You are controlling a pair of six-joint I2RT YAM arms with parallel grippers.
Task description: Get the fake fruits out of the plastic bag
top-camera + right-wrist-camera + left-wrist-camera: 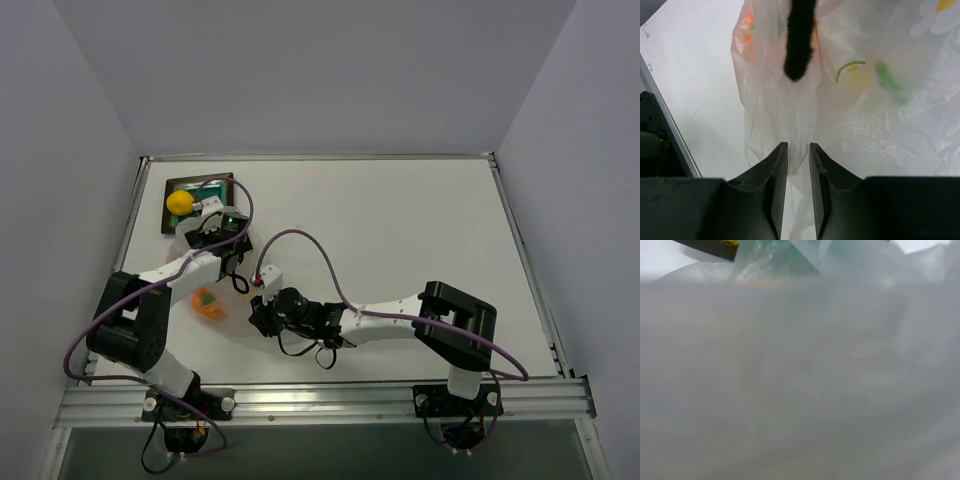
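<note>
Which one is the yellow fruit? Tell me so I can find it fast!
Look at the far left corner of the white table, where a dark-framed square tray with a teal middle lies. The yellow fruit rests on that tray's left side. It is the only yellow ball; the orange fruit lies nearer, inside the plastic bag.
</note>
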